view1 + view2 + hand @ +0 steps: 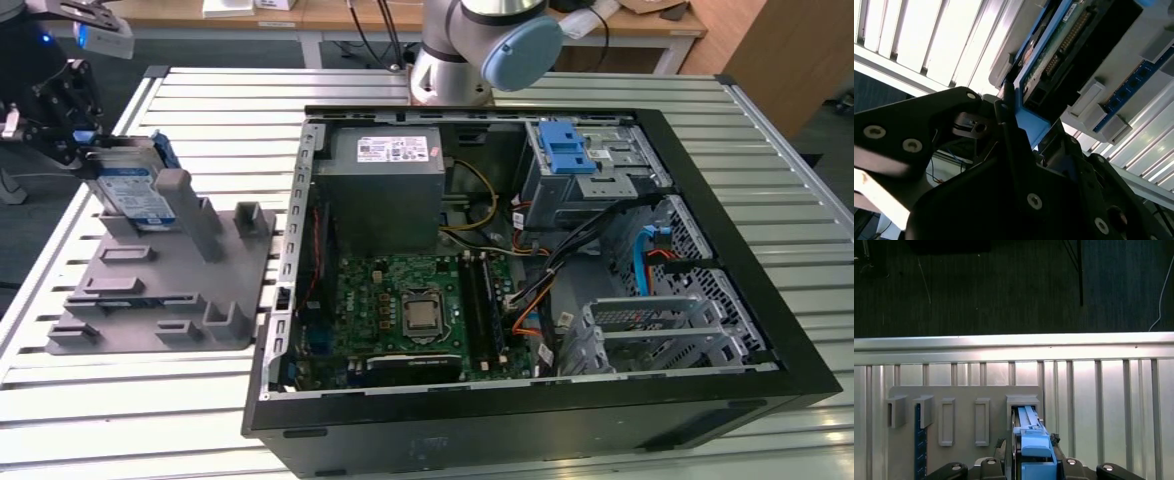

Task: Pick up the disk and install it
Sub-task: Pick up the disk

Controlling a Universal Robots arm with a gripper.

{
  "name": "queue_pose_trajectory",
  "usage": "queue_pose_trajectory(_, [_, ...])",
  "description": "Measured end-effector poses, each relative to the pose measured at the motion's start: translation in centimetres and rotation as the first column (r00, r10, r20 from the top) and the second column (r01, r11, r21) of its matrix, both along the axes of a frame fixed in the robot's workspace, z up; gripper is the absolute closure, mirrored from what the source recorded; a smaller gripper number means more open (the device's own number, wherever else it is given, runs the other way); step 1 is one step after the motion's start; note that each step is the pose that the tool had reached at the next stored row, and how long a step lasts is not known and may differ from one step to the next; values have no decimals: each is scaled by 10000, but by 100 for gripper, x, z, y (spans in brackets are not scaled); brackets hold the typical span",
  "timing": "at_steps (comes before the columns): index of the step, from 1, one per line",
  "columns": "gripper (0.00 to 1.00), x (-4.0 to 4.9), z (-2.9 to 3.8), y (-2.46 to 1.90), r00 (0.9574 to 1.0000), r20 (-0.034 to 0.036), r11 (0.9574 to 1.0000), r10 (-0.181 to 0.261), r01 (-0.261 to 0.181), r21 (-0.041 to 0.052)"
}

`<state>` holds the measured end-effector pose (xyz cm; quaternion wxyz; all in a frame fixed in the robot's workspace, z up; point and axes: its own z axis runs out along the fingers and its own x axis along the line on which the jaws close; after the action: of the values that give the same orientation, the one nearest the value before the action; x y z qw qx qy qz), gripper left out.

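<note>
- Gripper [1027, 444] jaws pinch the disk [135, 188] by its blue rail, as we see in both wrist views.
- We find the disk upright in the grey holder [160, 285], on the exterior view's left, beside the computer case [534, 428].

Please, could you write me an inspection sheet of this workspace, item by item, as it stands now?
surface: slatted metal table, carrying a grey fixture and an open computer case.
job's things: the disk stands upright in a slot of the fixture, outside the case.
clutter: a blue memory stick in another slot of the fixture; papers and boxes on the bench behind.
grippers: the gripper is at the disk's upper end, above the fixture.
cables: wires of several colours lie loose inside the case.
surroundings: wooden furniture behind the table; dark floor beside it.
</note>
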<state>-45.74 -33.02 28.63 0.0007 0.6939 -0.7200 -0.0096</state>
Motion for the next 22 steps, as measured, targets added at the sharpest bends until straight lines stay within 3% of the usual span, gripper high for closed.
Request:
queue_pose_trajectory(1, [56,0,9,0,10000,1,10000,0,0,0])
queue_pose_trajectory(7, [56,1,17,0,10000,3,10000,0,0,1])
queue_pose_trajectory(9, [57,1,17,0,10000,2,10000,0,0,1])
queue_pose_trajectory(10, [64,1,17,0,10000,2,10000,0,0,1])
queue_pose_trajectory(22, [64,1,24,0,10000,1,10000,0,0,-1])
